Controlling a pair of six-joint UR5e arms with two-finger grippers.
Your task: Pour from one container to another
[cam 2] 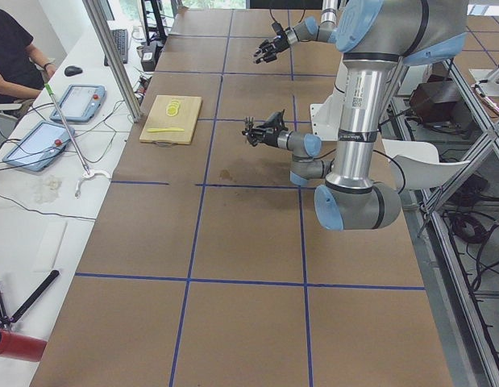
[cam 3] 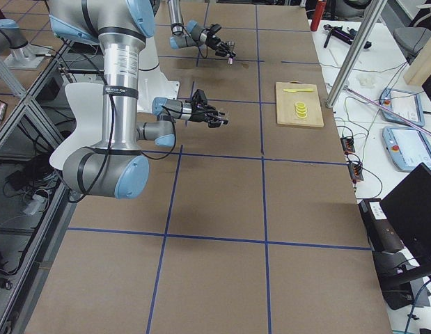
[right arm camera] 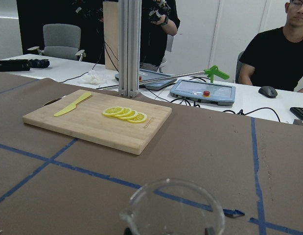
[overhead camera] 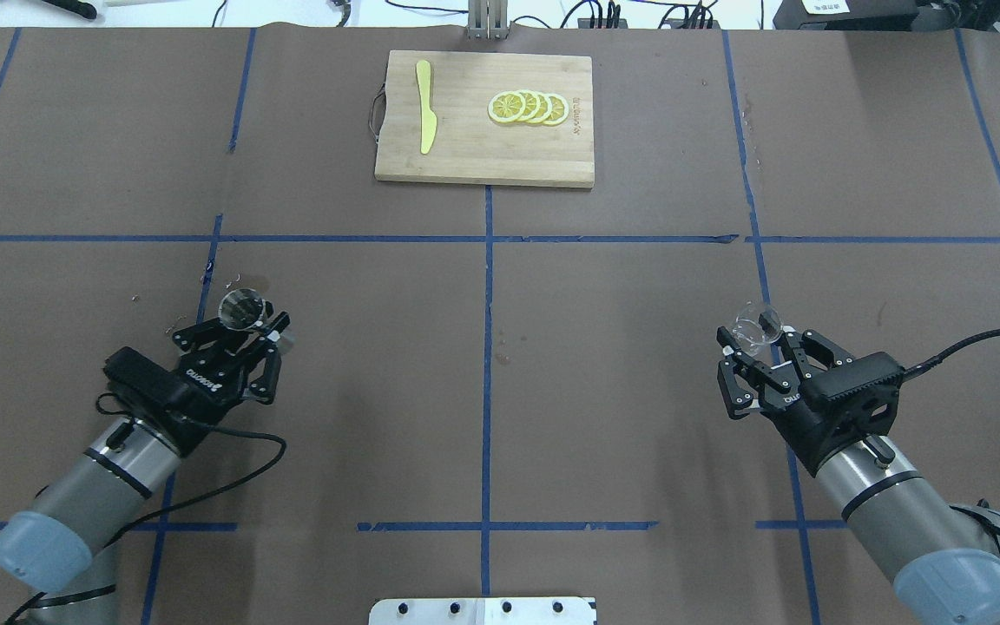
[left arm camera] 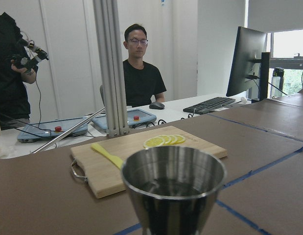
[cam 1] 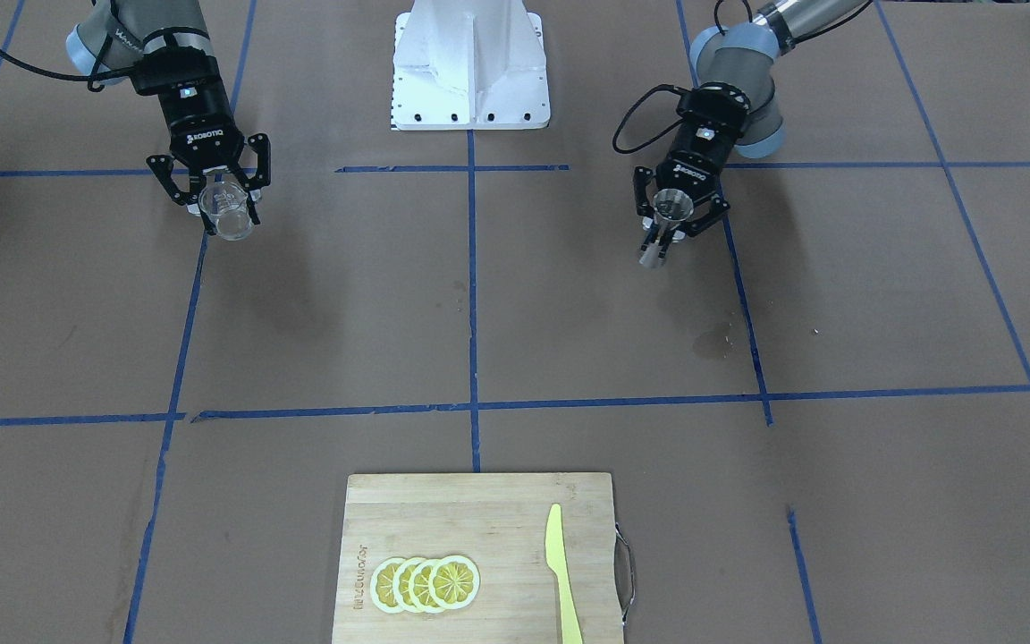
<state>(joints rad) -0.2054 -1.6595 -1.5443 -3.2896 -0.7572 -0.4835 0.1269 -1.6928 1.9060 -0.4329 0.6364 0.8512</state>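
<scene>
Clear glass cup (cam 1: 229, 213); silver jigger (cam 1: 673, 206); yellow knife (cam 1: 560, 572).

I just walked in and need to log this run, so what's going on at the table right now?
Each robot arm holds a vessel. The right gripper is shut on the clear glass cup, and the left gripper is shut on the steel jigger. They sit wide apart on opposite sides of the table, both vessels roughly upright, so no pouring has begun. A cutting board with lemon slices and a yellow knife lies at the far edge, away from both arms.
</scene>
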